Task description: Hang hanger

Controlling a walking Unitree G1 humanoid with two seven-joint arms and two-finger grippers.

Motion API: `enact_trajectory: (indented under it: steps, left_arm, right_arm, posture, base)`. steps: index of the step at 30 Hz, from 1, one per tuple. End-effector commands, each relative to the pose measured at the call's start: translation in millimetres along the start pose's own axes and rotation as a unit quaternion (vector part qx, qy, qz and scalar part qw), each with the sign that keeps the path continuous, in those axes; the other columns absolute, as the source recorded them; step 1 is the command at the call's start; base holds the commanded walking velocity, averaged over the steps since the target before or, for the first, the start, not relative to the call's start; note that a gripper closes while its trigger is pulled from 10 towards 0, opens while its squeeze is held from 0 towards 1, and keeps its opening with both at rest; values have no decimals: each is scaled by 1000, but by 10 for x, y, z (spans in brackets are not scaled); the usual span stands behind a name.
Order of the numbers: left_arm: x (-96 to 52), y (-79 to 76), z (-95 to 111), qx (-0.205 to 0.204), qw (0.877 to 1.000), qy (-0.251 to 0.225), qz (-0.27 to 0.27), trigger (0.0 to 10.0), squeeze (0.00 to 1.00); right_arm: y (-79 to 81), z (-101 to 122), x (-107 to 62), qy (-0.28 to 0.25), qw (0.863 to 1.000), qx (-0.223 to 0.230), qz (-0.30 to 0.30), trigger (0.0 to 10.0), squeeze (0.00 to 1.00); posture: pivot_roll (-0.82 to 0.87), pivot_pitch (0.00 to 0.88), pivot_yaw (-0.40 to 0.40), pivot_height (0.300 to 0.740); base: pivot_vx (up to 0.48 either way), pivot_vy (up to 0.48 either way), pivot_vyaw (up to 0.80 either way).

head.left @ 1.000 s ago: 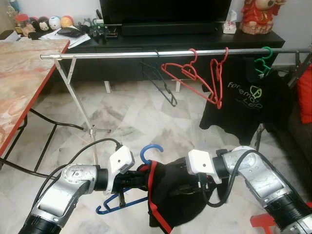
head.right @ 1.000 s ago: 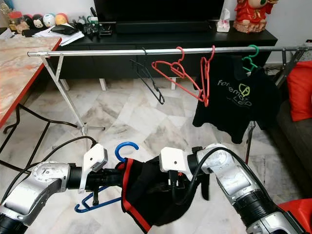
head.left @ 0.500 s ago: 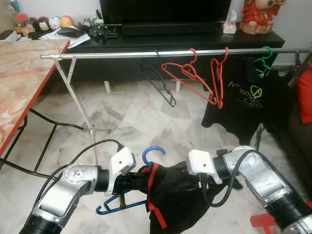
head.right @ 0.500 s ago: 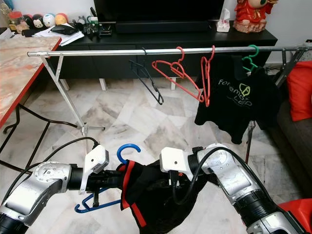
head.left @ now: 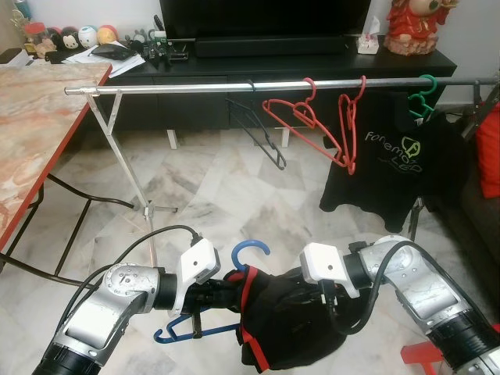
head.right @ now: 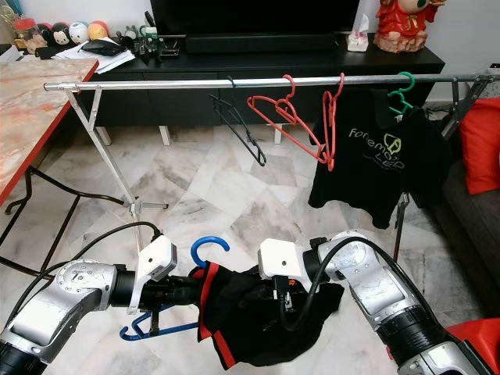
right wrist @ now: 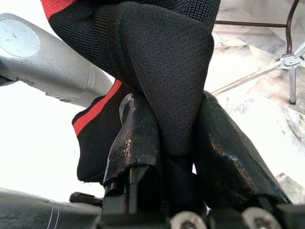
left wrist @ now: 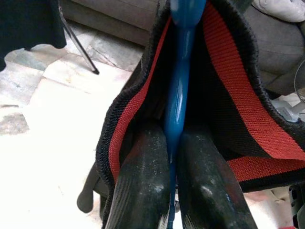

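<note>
We are pinching the blue hanger (left wrist: 177, 90) between the fingers (left wrist: 143, 181) of our left gripper (left wrist: 171, 157) — its neck is running straight out past the fingertips, inside the red-trimmed collar of the black garment (head.left: 293, 328). Our right gripper (right wrist: 164, 143) is clamping a fold of that same cloth between its fingers. The hook (head.left: 251, 251) is rising just above the left fingers, opening toward the right arm. Well beyond and above both sets of fingers, the clothes rail (head.left: 195, 87) is lying crosswise, so the hook is going to need lifting up and forward — toward the bare stretch ahead of the left arm.
</note>
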State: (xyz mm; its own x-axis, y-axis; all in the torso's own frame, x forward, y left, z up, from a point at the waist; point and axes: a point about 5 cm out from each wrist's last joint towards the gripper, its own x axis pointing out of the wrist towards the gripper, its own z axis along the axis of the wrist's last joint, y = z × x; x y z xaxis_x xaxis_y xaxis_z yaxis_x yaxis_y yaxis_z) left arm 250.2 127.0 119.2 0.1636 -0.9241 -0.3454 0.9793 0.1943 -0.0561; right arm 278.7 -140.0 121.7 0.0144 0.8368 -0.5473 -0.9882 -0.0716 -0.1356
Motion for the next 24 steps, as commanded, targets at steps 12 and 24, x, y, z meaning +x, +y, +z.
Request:
enact_trajectory:
  steps: [12,24]
  left_arm:
    - [-19,132,204,62,996,-31,49,10000,0]
    - [-118,222,194,63,995,-34,76,10000,1000]
  right_arm:
    - [104,47,143,-7,999,-14,42,0,0]
    - [123,6,163,7,999,-13,43,0,0]
  posture:
    - [-69,86,22,740]
    - [-63,88,24,740]
  base:
    - [0,0,0]
    - [0,0,0]
